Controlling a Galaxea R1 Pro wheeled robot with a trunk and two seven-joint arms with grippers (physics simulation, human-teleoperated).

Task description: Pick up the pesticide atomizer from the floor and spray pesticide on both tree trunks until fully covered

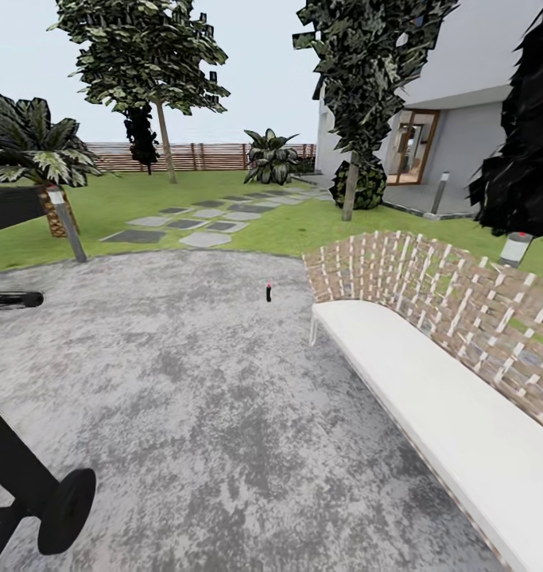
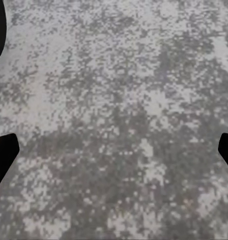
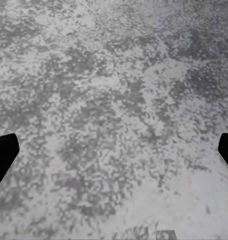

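- Mottled grey paved floor (image 1: 184,381) underfoot; left pincer (image 2: 114,150) and right pincer (image 3: 114,155) both spread, empty.
- Small dark pink-capped bottle (image 1: 269,292), likely the atomizer, stands mid-paving, far ahead, left of white woven-back bench (image 1: 430,397).
- Not picked up; pale tree trunks (image 1: 350,187) on lawn unsprayed. All steps remain.

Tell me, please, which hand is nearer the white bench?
Likely right: the bench lies on that side, the right hand over pavement; the left arm sits far left, opposite it.
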